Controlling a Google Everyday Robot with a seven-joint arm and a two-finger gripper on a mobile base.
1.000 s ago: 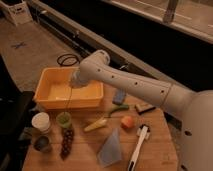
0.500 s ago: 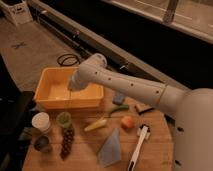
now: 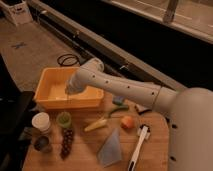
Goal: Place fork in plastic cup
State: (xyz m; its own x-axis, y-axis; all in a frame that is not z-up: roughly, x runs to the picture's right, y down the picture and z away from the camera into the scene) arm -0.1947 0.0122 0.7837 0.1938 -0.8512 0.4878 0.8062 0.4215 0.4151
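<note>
While reaching over the yellow bin (image 3: 50, 95), hangs at the bin's middle with the gripper (image 3: 67, 91) clamped shut on the fork (image 3: 66, 102), which dangles upright, a thin sliver pointing down past the bin's front wall. Just below that tip, sits on the wooden table (image 3: 87, 150): the plastic cup (image 3: 63, 119), light green, close against the bin's front. Left of it, touching or nearly so, the white cup (image 3: 41, 121); in front of that, the dark metallic cup (image 3: 42, 143). Right beside the green cup's near side, lies a grape bunch (image 3: 66, 142). Farther right: a yellowish banana-like piece (image 3: 96, 124), an orange fruit (image 3: 128, 122), a blue-grey cloth (image 3: 111, 148) and a white-handled brush (image 3: 138, 148), all well apart from the cup.
</note>
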